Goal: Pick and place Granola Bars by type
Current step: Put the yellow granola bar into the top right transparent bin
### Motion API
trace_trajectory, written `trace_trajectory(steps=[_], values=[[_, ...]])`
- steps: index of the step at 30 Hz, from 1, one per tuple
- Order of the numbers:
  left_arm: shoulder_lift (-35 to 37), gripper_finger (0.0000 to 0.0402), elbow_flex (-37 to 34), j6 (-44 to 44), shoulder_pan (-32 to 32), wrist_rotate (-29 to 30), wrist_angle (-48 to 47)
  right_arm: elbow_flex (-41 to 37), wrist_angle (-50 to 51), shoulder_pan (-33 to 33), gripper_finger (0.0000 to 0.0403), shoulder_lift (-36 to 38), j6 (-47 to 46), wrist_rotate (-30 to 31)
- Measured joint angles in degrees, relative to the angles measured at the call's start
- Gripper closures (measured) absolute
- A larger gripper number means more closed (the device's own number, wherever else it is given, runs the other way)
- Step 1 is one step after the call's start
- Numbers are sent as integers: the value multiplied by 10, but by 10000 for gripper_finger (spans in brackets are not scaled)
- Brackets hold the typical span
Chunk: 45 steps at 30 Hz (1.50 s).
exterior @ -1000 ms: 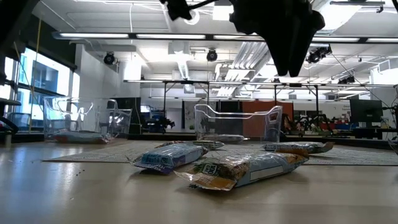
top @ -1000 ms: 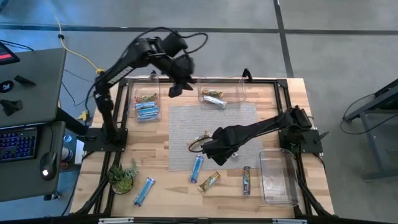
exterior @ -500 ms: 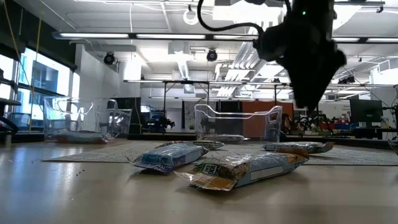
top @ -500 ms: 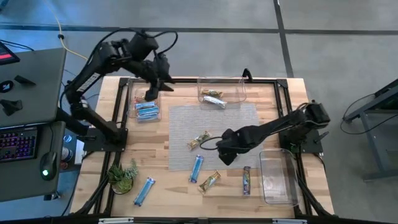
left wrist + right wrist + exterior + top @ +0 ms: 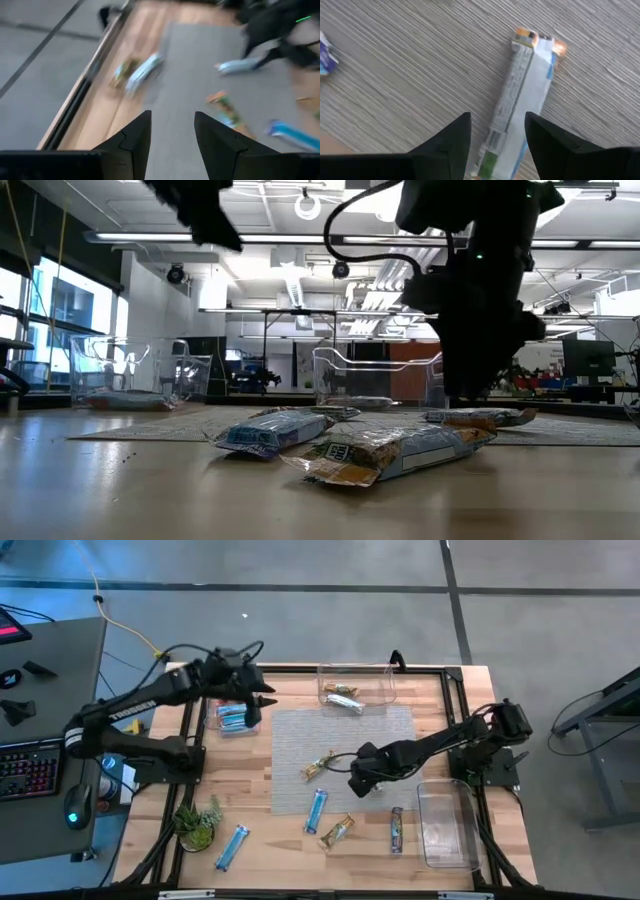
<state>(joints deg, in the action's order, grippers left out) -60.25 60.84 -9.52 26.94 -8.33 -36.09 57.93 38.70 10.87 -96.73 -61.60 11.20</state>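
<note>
My right gripper is open and low over the grey mat. In the right wrist view its fingers stand on either side of a white-and-blue granola bar lying flat on the mat. That bar also shows in the low view, while the gripper hides it from above. My left gripper, open and empty, hovers beside the left bin holding blue bars. Loose bars lie flat: tan-green, blue, tan-orange, dark, blue.
A clear bin at the far edge holds a silver bar and a tan-brown one. An empty clear bin stands at the table's right near corner. A small green plant sits near the left near corner. A black frame runs around the wooden table.
My left arm has swung from the far middle bin toward the table's left and come down beside the left bin. My right gripper has shifted slightly right and descended toward the bar on the mat. No bar has moved.
</note>
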Motion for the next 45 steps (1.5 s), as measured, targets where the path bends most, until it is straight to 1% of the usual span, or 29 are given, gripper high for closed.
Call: trace_trajectory(steps=[3, 5, 7, 15, 19, 22, 25, 32, 35, 39, 42, 45], values=[[6, 257, -42, 22, 0, 66, 6, 0, -3, 0, 233, -2, -1, 15], [5, 257, -61, 41, 1, 97, 5, 0, 0, 0, 233, -7, -1, 27], [5, 257, -73, 52, 0, 114, 4, 0, -2, 0, 234, -15, -6, 34], [5, 257, -83, 68, 0, 117, 4, 2, -3, 0, 234, -70, -6, 35], [5, 257, -83, 68, 0, 117, 4, 2, -1, 1, 234, -78, 1, 63], [5, 257, -83, 68, 0, 112, 4, 2, 0, 1, 239, -78, 1, 61], [5, 257, -83, 68, 0, 105, 4, 2, -2, 0, 259, -78, 9, 49], [5, 257, -83, 68, 0, 104, 3, 8, 0, 0, 324, -77, 26, 33], [5, 257, -83, 68, 0, 104, 3, 28, 9, -1, 344, -78, 46, 40], [5, 257, -83, 73, 0, 104, 4, 79, 5, -16, 356, -75, 112, 69], [5, 257, -82, 77, 0, 104, 8, 120, 11, -42, 357, -73, 175, 122], [5, 257, -82, 83, 0, 103, 21, 174, 11, -82, 353, -72, 257, 180]])
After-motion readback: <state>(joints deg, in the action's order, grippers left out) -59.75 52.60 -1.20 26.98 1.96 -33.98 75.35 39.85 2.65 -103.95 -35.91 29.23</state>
